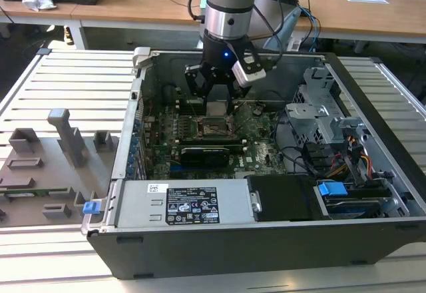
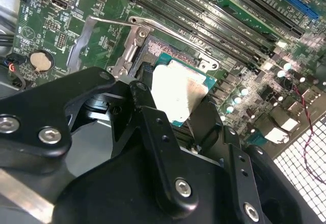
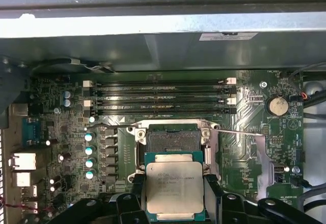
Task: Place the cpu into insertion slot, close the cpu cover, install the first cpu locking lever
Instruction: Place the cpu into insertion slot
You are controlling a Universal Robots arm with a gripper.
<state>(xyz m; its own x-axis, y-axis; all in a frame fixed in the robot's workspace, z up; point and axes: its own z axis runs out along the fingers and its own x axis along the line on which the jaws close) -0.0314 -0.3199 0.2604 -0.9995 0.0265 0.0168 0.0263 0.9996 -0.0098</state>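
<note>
Print on the cpu (image 3: 174, 188) and the power-supply labels (image 1: 192, 206) is too small to read.

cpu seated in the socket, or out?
Out. The gripper is shut on the cpu, holding it clear of the insertion slot, whose dark contact bed lies bare in the first wrist view.

Arm: silver-grey cylindrical wrist (image 1: 227, 13), upper centre of the exterior view, pointing straight down. Gripper: black two-finger metal gripper (image 1: 216, 103) below it, fingers (image 2: 145, 99) apparently clamped on silvery-grey flat square chip (image 3: 174, 188).
</note>
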